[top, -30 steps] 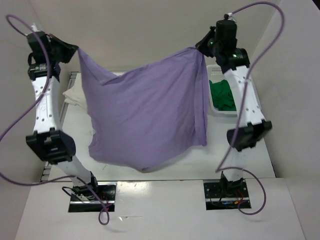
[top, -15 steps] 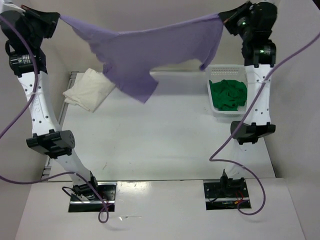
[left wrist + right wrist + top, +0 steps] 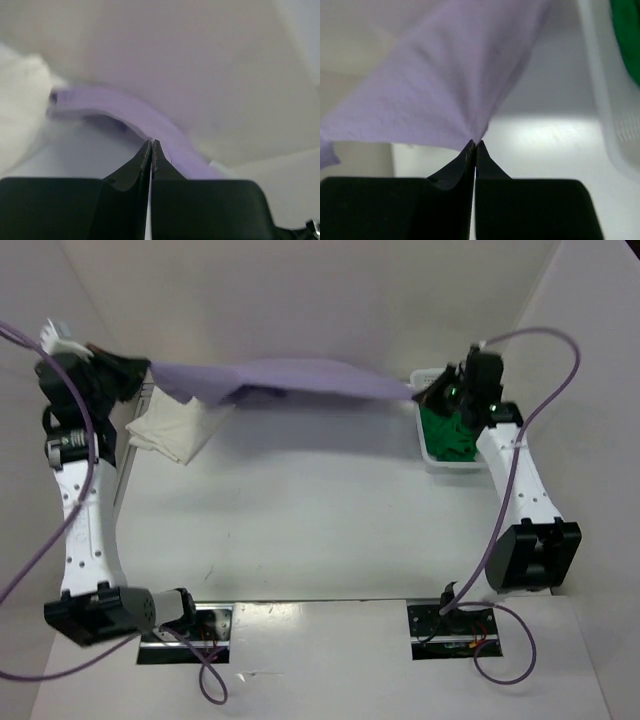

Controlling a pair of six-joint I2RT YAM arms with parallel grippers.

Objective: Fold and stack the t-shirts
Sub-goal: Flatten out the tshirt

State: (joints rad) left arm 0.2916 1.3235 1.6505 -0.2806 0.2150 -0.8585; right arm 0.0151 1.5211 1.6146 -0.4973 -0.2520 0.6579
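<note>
Soft lavender cloth t-shirt (image 3: 290, 378) stretched taut
Left gripper (image 3: 140, 375) and right gripper (image 3: 428, 392) each clamp a corner, seemingly to lay it flat.

Rear: spread shirt (image 3: 290, 378); folded shirt (image 3: 175, 430) L, basket (image 3: 440, 464) R.

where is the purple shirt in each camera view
Top view: purple shirt stretched across the far side, held by left gripper and right gripper.
Left wrist: a blurred band curving from the left to the shut fingertips.
Right wrist: fills the upper left, tapering into the shut fingertips.
Shared landmark: white basket, right of the shirt in top and right wrist views.
</note>
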